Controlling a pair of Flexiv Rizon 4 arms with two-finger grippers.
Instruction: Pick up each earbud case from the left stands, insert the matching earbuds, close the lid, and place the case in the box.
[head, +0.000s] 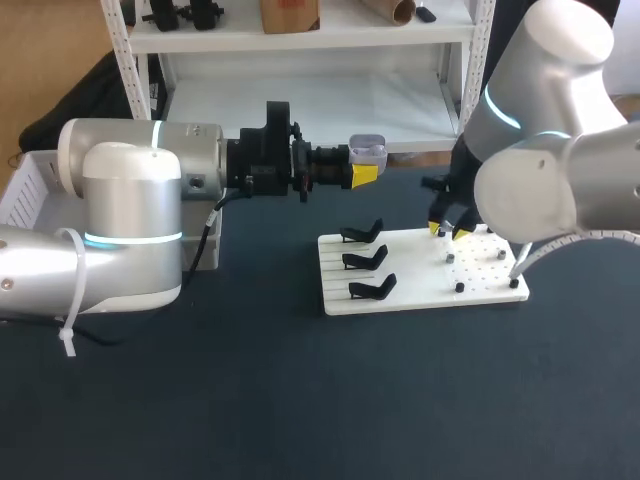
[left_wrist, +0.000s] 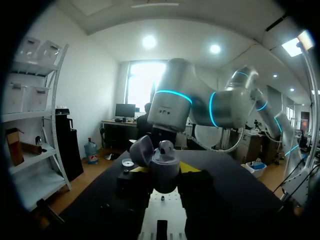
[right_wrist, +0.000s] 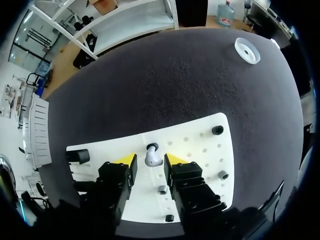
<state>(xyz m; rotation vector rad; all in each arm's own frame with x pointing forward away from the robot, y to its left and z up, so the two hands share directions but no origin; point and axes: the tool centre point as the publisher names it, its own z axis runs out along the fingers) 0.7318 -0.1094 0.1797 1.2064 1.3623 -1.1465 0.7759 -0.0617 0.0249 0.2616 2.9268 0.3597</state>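
Observation:
My left gripper (head: 366, 166) is held up behind the white board (head: 420, 295), shut on a lavender earbud case (head: 367, 150). In the left wrist view the case (left_wrist: 164, 170) sits between the yellow tips with its lid (left_wrist: 142, 150) open and an earbud (left_wrist: 166, 147) showing in it. My right gripper (head: 450, 229) is low over the board's peg side. In the right wrist view it (right_wrist: 150, 160) is open, and a pale earbud (right_wrist: 153, 158) stands on a peg between the fingers with a small gap on each side.
Three black stands (head: 365, 259) line the board's left half, all bare. Small pegs (right_wrist: 217, 130) dot its right half. A white box (head: 30, 185) stands at the table's left edge behind my left arm. A white disc (right_wrist: 247, 50) lies on the dark tabletop beyond the board.

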